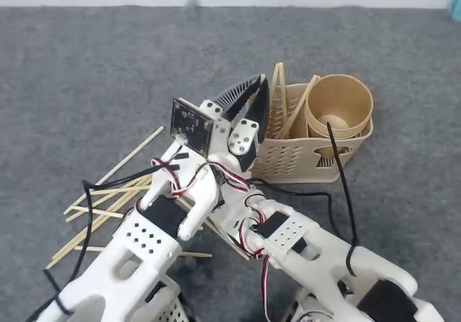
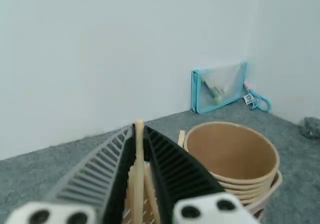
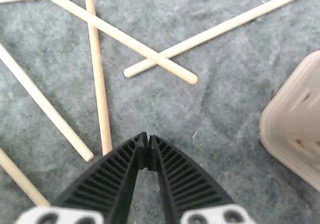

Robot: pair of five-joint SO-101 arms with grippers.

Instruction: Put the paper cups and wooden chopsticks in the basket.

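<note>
My left gripper (image 1: pixel 260 81) hangs over the left end of the beige basket (image 1: pixel 297 161), shut on one upright wooden chopstick (image 2: pixel 139 156) clamped between its black fingers (image 2: pixel 165 159). A stack of paper cups (image 1: pixel 340 106) stands in the basket's right end, seen close in the left wrist view (image 2: pixel 232 156). Three chopsticks (image 1: pixel 279 100) lean inside the basket beside the cups. Several loose chopsticks (image 1: pixel 108 199) lie on the grey carpet to the left. My right gripper (image 3: pixel 148 137) is shut and empty just above the carpet, near crossed chopsticks (image 3: pixel 150 53) and the basket's corner (image 3: pixel 295 134).
A blue transparent pouch (image 2: pixel 220 86) leans against the white wall behind the basket. Black cables (image 1: pixel 346 192) run across the carpet and the right arm near the basket. The right arm's body covers the carpet in front of the basket.
</note>
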